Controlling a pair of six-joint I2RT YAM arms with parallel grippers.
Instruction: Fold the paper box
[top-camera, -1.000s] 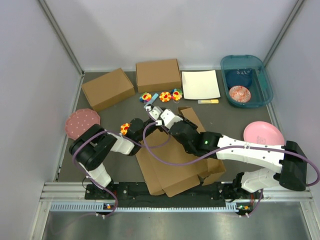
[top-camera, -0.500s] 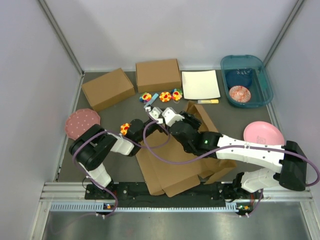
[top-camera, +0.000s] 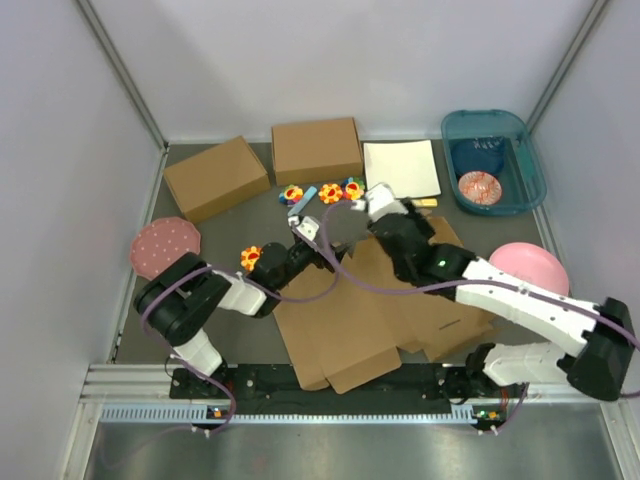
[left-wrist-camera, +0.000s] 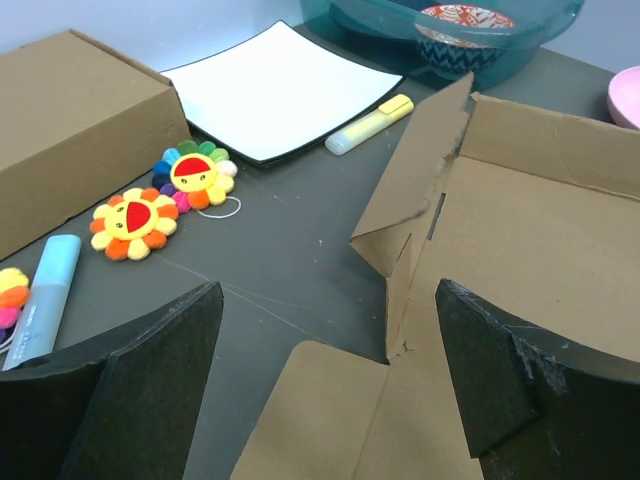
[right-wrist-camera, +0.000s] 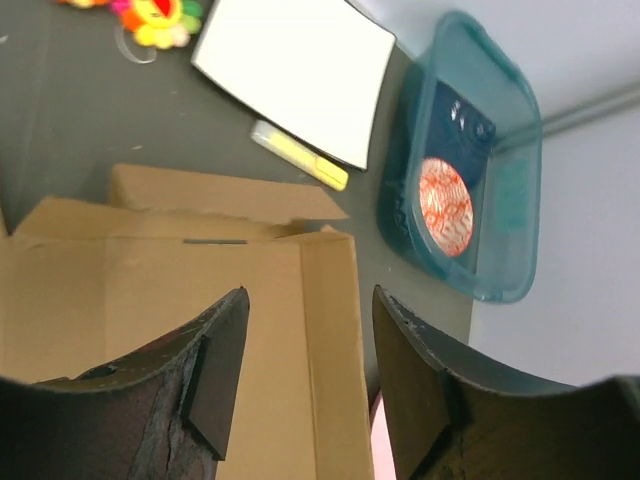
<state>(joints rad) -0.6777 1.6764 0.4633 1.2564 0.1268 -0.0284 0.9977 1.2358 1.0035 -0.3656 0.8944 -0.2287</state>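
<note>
The paper box (top-camera: 365, 320) is a brown die-cut cardboard sheet lying mostly flat at the table's near middle, spread out to the right. One side flap (left-wrist-camera: 410, 210) stands up. My left gripper (top-camera: 325, 240) is open and empty, low over the sheet's far left corner, with a rounded flap (left-wrist-camera: 330, 420) between its fingers (left-wrist-camera: 150, 370). My right gripper (top-camera: 378, 208) is open and empty above the sheet's far right part (right-wrist-camera: 300, 300), close to its far edge.
Two ready-made brown boxes (top-camera: 216, 177) (top-camera: 316, 150) and a white sheet (top-camera: 401, 168) lie at the back. A teal bin (top-camera: 515, 185) holds bowls. A pink plate (top-camera: 528, 265), a dark pink plate (top-camera: 164, 245), flower toys (top-camera: 330, 192), a yellow highlighter (top-camera: 415, 203) and a blue marker (left-wrist-camera: 40, 300) surround the sheet.
My right gripper has moved back and to the right, off the sheet's middle. The sheet's right part has swung up and opened out to the right. The left arm has barely moved.
</note>
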